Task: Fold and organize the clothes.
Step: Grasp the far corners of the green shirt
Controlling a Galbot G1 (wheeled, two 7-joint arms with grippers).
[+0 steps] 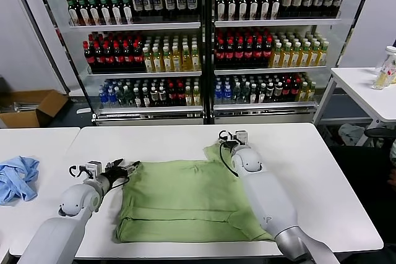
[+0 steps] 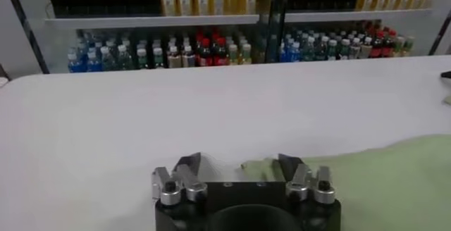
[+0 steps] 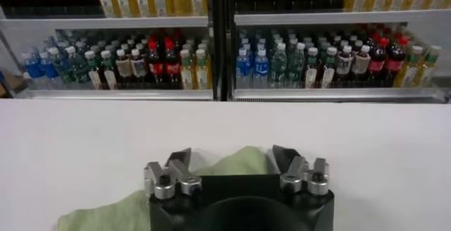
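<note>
Your shirt: light green, lying flat mid-table, near edge folded into band, print not visible (face-down or folded under). Left gripper at shirt's left top corner, right gripper at far right corner. Left wrist view gives you fingers spread, green edge between and beside them. Right wrist view likewise: fingers parted over cloth corner. Only head view shows you blue garment on side table.
</note>
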